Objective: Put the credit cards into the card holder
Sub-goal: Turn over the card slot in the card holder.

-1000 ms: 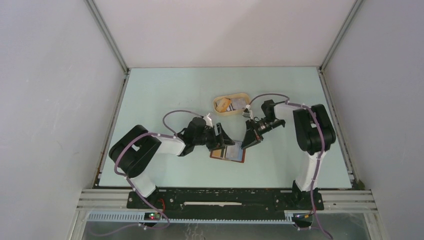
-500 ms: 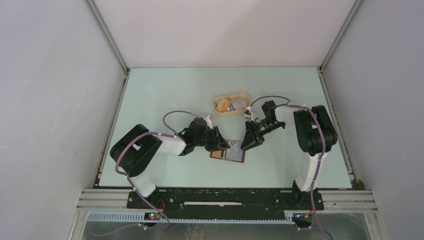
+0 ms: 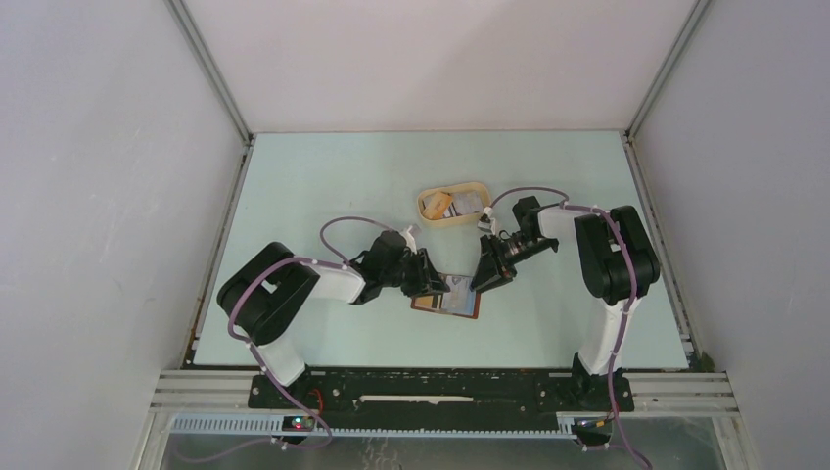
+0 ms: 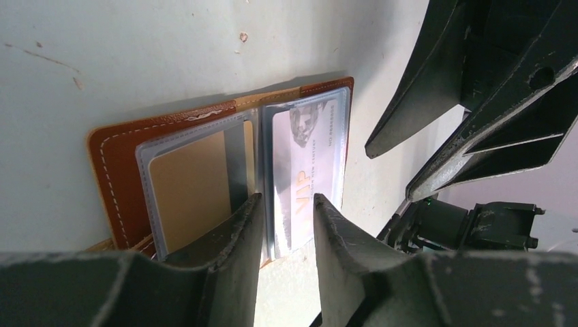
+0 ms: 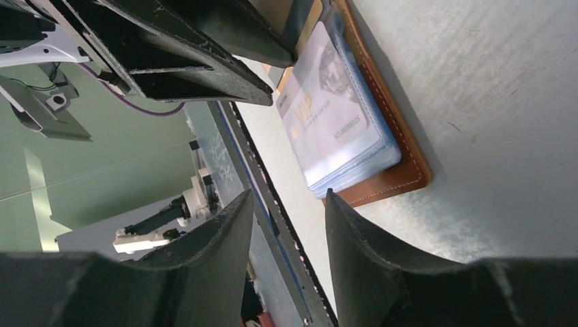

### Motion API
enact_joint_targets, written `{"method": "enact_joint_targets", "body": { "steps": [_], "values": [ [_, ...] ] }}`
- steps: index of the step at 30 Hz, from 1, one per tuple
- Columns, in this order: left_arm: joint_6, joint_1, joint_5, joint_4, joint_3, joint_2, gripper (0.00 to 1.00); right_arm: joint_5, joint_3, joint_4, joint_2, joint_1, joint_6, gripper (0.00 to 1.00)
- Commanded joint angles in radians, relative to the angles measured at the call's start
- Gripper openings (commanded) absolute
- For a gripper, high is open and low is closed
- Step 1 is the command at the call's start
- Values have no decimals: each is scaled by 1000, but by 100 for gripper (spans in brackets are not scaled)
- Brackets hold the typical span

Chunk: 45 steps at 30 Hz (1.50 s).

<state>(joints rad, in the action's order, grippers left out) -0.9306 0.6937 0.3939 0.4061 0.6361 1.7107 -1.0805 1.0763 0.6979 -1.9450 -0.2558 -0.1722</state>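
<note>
Here, the reddish-brown leather bifold card holder (image 4: 112, 160) lies open on the pale-green table (image 3: 323, 196), a silvery plastic credit card (image 4: 307, 157) sleeved inside; the left gripper (image 4: 286, 199), narrowly parted, apparently pins its fold flat while the right gripper (image 5: 288, 194) hovers empty, parted.

card holder (image 3: 455, 305) before tray (image 3: 423, 204)

Left gripper (image 3: 429, 278) blocks the card holder (image 3: 447, 297) at 10 o'clock, right gripper (image 3: 486, 275) at 2. At 6, the table (image 3: 440, 338) lies free.
</note>
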Motion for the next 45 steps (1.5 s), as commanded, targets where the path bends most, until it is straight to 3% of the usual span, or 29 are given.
{"method": "enact_joint_targets", "body": {
  "steps": [1, 14, 45],
  "values": [
    [50, 5, -33, -20, 41, -4, 37, -41, 28, -5, 29, -6, 12, 52],
    [64, 13, -17, -68, 79, 36, 27, -27, 29, -32, -18, -13, 84, 45],
    [58, 21, 17, -66, 91, 69, 27, -68, 36, -76, -89, -36, 178, 47]
  ]
}}
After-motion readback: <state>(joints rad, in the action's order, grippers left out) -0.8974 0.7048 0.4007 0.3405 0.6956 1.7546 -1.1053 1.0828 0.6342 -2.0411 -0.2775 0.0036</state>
